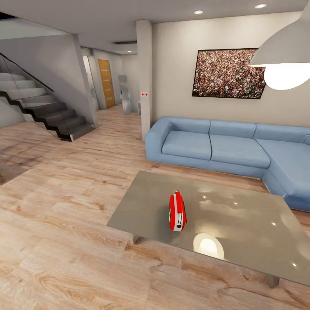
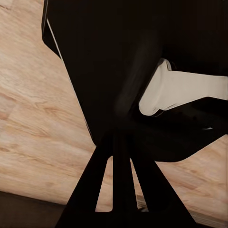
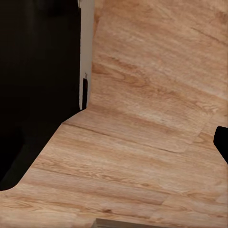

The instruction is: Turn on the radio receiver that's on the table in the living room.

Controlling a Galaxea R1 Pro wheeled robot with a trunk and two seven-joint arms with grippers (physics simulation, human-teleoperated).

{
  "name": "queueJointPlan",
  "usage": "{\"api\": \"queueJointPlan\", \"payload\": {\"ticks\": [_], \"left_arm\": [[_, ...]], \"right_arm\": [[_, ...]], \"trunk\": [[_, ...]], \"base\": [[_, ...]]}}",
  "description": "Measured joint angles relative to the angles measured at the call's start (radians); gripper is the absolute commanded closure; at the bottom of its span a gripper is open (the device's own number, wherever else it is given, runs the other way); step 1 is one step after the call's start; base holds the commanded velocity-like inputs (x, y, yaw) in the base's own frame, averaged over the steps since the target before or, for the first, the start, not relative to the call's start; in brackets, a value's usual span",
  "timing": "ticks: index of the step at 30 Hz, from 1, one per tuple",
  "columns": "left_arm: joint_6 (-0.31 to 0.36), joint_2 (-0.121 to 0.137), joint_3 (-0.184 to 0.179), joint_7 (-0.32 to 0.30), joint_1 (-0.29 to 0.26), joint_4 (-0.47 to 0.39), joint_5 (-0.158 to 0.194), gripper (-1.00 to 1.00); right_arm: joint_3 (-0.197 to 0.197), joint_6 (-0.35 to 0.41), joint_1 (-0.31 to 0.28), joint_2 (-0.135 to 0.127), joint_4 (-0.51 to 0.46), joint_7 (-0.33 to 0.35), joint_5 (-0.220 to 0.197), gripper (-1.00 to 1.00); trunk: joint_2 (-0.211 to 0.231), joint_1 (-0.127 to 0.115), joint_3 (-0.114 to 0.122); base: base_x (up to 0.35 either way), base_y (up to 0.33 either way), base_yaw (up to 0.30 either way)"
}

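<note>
I'm looking into the living room (image 1: 64, 241): light wood plank floor (image 1: 51, 258), a dark staircase (image 1: 47, 114) at far left, then a hallway with an orange door (image 1: 106, 83), a white pillar (image 1: 145, 77), and the blue L-shaped sofa (image 1: 224, 148) under the crowd picture (image 1: 228, 73) at right. A white pendant lamp (image 1: 282, 56) hangs into the upper right corner.

The table (image 1: 241, 237) sits ahead, its grey top reflecting ceiling lights. The radio receiver (image 1: 177, 212) stands upright on it, near the left end and close to the near edge, turned so I see its narrow side. The near edge runs diagonally down to the right. Open floor spreads wide to the left of the table and in front of it; a strip of floor separates the table from the sofa.

In the left wrist view the left tool (image 2: 124, 199) hangs over plank floor, its 2 dark fingers (image 2: 85, 199) close together with only narrow slits between, holding nothing. In the right wrist view I see floor, a dark body part at one side and 1 dark fingertip (image 3: 222, 142) at the frame's edge; I cannot tell how far the right tool is open.
</note>
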Motion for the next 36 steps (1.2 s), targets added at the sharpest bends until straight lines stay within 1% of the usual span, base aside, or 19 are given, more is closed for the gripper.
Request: {"api": "queueJointPlan", "payload": {"ticks": [10, 36], "left_arm": [[-0.001, -0.006, 0.0, 0.0, 0.0, 0.0, 0.0, 1.0], [-0.001, -0.008, 0.0, 0.0, 0.0, 0.0, 0.0, 1.0]], "right_arm": [[0.001, 0.0, 0.0, 0.0, 0.0, 0.0, 0.0, -1.0], [0.0, 0.0, 0.0, 0.0, 0.0, 0.0, 0.0, -1.0]], "trunk": [[0.0, 0.0, 0.0], [0.0, 0.0, 0.0]], "base": [[0.0, 0.0, 0.0], [0.0, 0.0, 0.0]]}}
